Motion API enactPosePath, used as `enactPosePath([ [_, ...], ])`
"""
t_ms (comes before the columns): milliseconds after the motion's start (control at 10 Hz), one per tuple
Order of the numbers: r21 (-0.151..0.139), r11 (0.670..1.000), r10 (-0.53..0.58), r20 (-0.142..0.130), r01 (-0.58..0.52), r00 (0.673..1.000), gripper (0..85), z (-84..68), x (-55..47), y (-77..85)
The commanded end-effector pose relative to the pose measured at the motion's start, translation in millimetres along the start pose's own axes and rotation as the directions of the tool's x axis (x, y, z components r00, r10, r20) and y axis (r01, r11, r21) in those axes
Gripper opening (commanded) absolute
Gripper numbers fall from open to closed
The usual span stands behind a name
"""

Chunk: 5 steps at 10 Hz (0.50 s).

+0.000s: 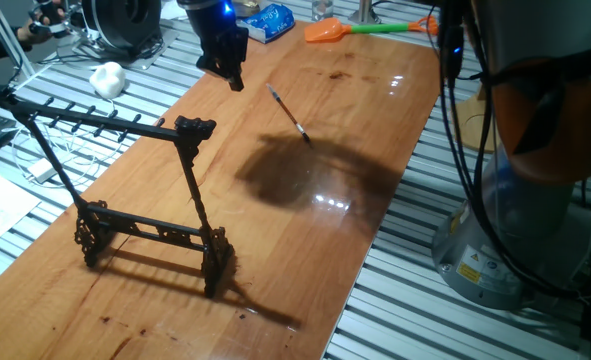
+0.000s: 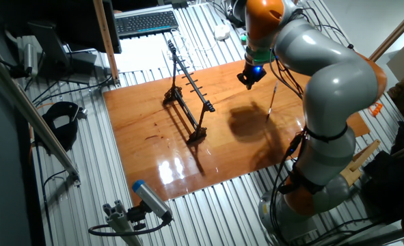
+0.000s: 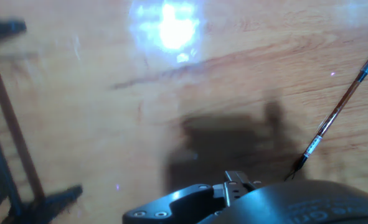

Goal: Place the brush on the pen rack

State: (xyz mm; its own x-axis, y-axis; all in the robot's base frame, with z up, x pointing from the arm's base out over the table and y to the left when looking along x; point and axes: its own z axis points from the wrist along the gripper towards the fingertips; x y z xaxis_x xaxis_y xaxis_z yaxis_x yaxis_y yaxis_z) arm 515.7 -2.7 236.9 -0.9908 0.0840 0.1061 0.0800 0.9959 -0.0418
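Observation:
The brush (image 1: 288, 113) is a thin shaft with a dark tip. It lies flat on the wooden table, right of the middle. It also shows in the other fixed view (image 2: 273, 99) and at the right of the hand view (image 3: 336, 112). The pen rack (image 1: 145, 200) is a black ornate frame that stands upright at the left (image 2: 188, 102); its leg shows in the hand view (image 3: 9, 124). My gripper (image 1: 235, 82) (image 2: 248, 80) hangs above the table between rack and brush, left of the brush, and holds nothing. Its fingers are shut.
An orange toy shovel (image 1: 327, 32) with a green handle lies at the far end of the table. A blue packet (image 1: 267, 22) and a white lump (image 1: 107, 77) lie beside the table. The arm's base (image 1: 515, 220) stands at the right. A keyboard (image 2: 145, 22) lies behind the rack.

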Motion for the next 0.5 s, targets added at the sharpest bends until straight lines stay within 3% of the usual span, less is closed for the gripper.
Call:
enactPosePath([
  [0, 0.006, 1.000, 0.016, 0.029, -0.017, 0.999, 0.0, 0.2, 0.1, 0.2],
  [100, 0.014, 0.999, 0.037, 0.032, -0.037, 0.999, 0.0, 0.2, 0.1, 0.2],
  [300, 0.006, 0.999, 0.051, -0.014, -0.051, 0.999, 0.0, 0.2, 0.1, 0.2],
  [400, -0.019, 0.997, 0.068, -0.019, -0.068, 0.998, 0.0, 0.2, 0.1, 0.2],
])
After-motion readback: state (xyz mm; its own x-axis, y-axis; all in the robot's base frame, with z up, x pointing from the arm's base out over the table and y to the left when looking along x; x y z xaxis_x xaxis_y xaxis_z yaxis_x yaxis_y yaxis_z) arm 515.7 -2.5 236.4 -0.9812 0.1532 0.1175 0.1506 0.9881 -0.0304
